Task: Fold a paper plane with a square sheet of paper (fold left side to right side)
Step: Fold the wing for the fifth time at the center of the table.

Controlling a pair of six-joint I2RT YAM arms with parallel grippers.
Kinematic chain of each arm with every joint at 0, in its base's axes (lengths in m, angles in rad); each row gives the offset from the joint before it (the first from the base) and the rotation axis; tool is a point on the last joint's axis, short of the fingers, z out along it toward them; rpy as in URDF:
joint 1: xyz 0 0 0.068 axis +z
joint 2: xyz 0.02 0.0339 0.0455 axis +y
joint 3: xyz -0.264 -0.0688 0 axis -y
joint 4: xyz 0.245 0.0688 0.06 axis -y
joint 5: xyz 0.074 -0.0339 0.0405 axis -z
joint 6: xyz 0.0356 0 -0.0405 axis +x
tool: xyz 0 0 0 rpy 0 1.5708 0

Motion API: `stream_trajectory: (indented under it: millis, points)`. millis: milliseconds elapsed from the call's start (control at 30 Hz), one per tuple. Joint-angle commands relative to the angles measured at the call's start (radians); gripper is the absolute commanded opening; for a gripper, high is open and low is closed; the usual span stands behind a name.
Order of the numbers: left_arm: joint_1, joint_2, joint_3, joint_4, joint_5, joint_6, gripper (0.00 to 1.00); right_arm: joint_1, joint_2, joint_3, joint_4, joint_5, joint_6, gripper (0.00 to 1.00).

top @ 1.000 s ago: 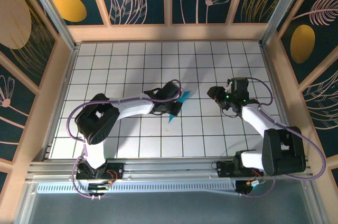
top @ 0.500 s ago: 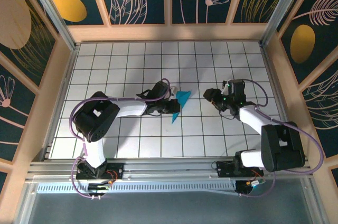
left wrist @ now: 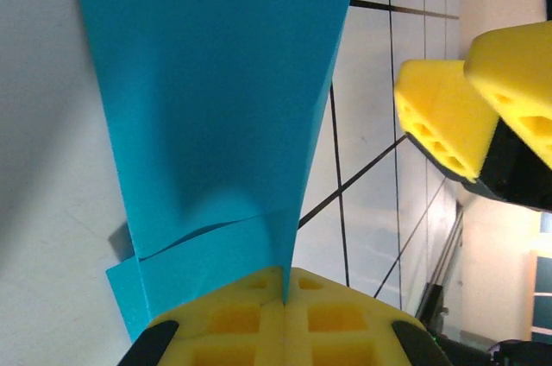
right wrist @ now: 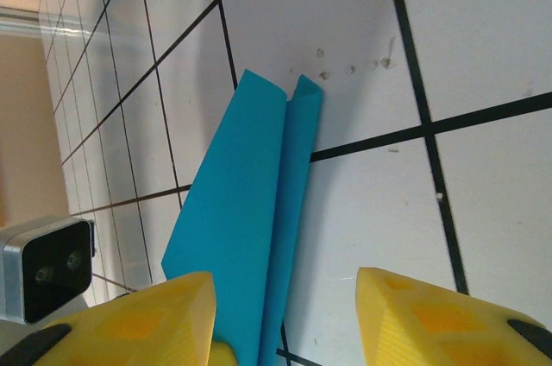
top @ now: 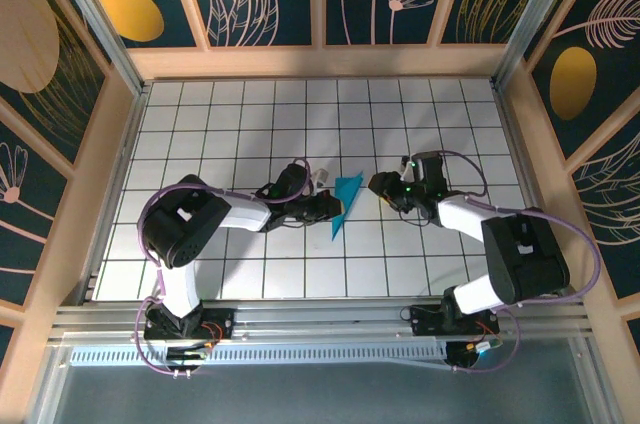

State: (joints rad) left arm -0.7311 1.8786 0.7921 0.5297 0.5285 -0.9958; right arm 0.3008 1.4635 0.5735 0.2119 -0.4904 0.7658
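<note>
The paper plane [top: 346,200] is a slim cyan-blue folded dart near the middle of the tiled floor. My left gripper [top: 326,207] is shut on its near-left edge. In the left wrist view the yellow pads [left wrist: 250,314] pinch the paper's crease [left wrist: 216,107]. My right gripper [top: 380,184] stands just right of the plane's wide end, open. In the right wrist view the folded paper [right wrist: 250,228] runs between the yellow fingers [right wrist: 129,318], close to the left one and apart from the right one. The right gripper's fingertips [left wrist: 440,129] also show in the left wrist view.
The white tiled floor [top: 250,124] is ringed by a wooden frame and patterned walls [top: 320,59]. Both arm bases sit on the metal rail [top: 320,329] at the near edge. The left wrist's camera housing [right wrist: 47,267] shows at the lower left of the right wrist view.
The right gripper has moved left to the plane's wide end, its jaws narrowing a little. The left gripper has shifted slightly right and nearer with the paper still held.
</note>
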Motion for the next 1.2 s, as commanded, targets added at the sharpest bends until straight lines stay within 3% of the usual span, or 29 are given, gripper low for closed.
stream_trajectory:
  millis: [0,767,1167]
  points:
    - [0.009,0.023,-0.028,0.144,0.042,-0.092,0.00,0.027,0.033,0.037,0.057,0.015,0.039,0.46]
    - [0.016,0.103,-0.148,0.476,0.081,-0.323,0.00,0.112,0.171,0.122,0.073,0.062,0.115,0.42]
    - [0.019,0.138,-0.169,0.556,0.088,-0.383,0.00,0.131,0.207,0.137,0.062,0.064,0.124,0.42]
